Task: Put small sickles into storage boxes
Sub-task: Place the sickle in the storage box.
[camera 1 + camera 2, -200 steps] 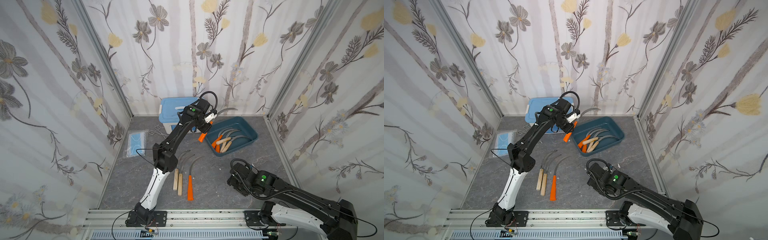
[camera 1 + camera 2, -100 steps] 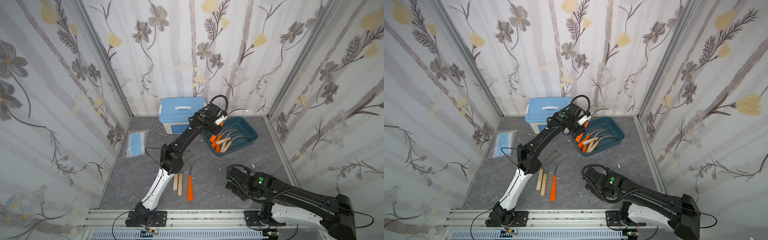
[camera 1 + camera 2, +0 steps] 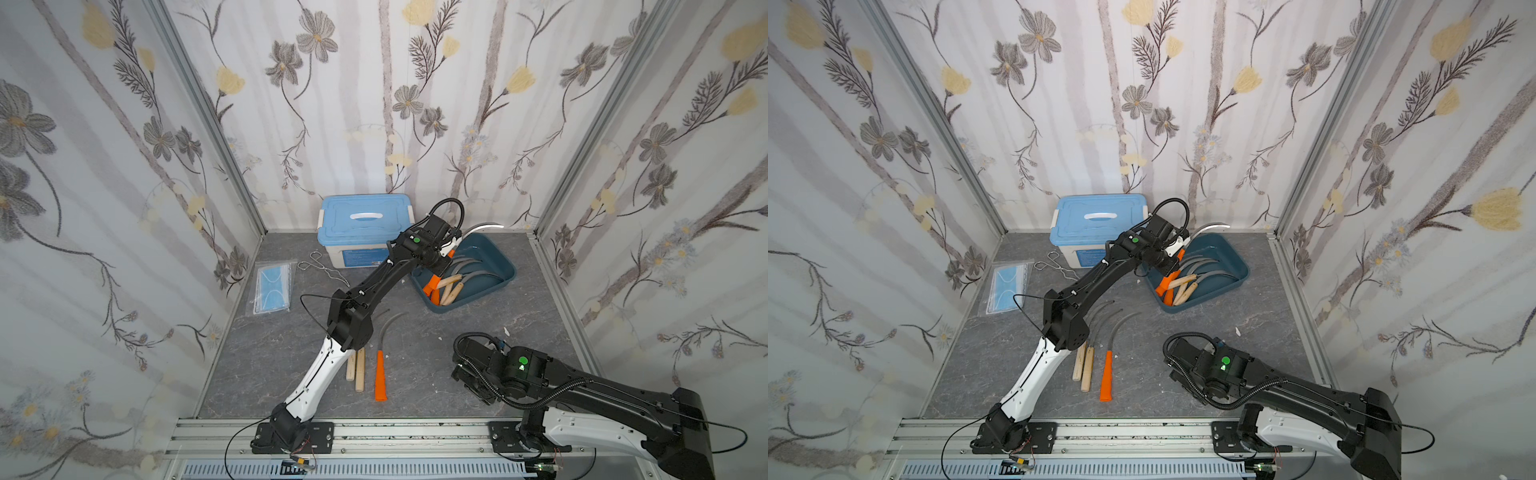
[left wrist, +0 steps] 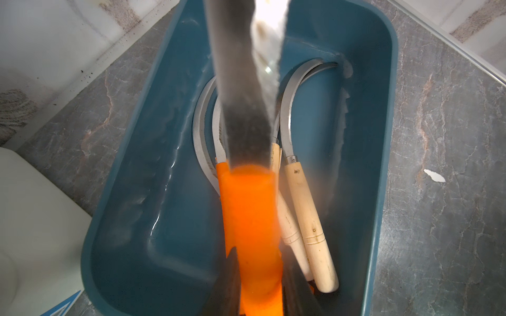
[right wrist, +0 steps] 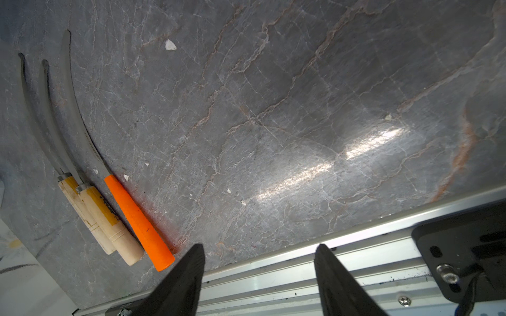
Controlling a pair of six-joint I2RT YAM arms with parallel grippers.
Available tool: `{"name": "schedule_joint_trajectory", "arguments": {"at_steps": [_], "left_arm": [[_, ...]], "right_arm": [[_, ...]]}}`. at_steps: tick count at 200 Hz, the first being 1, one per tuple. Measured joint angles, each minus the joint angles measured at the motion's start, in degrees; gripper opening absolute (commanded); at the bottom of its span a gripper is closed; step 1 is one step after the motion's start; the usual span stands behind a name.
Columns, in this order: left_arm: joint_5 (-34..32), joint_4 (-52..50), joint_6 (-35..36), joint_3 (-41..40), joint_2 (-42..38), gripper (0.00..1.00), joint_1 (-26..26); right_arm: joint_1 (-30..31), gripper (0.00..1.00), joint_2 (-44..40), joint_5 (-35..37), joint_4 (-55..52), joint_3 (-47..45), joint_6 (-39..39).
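Sickles [image 3: 1106, 374], our read: light and stiff, with thin serrated steel blades that won't flex but will snag on each other. The tapered handles are smooth and could slip, so we'd grip mid-handle and never the blade.

Left side isn't ours: mask pack [image 3: 272, 286], wire tongs [image 3: 322, 266], and a white box with a blue lid [image 3: 365, 216] at the far wall.

Near centre, three loose sickles [image 5: 106, 216] lie side by side on the grey stone-look tabletop [image 5: 273, 109]. Two have pale wood handles, one orange plastic, and the blades point far.

Further right, the left pincer [image 4: 257, 281] is clamped tight on the orange handle of the held sickle [image 4: 249, 219], over the left part of the teal tray [image 4: 367, 164]. Its blade arcs toward the far wall.

The stored sickles [image 4: 306, 213] lie inside the tray, handles bunched at one end and blades curving along the floor. The tray is glossy plastic with sloped walls, so we expect drops to slide inward.

Near right, the right pincer [image 5: 259, 247] has its jaws apart and empty, over bare tabletop by the rail.
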Motion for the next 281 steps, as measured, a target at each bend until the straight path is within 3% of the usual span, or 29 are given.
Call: {"name": "schedule_joint_trajectory", "arguments": {"at_steps": [208,281], "left_arm": [[2.3,-4.5,-2.9,2.1,5.9,0.08,-0.5],[2.5,-4.9,-2.7,2.1,7.5,0.12,-0.6]], "right_arm": [[0.1,0.66,-1.8,0.0,-1.1,-2.1,1.5],[0.1,0.66,-1.5,0.0,-0.7,-2.4,1.5]]}}
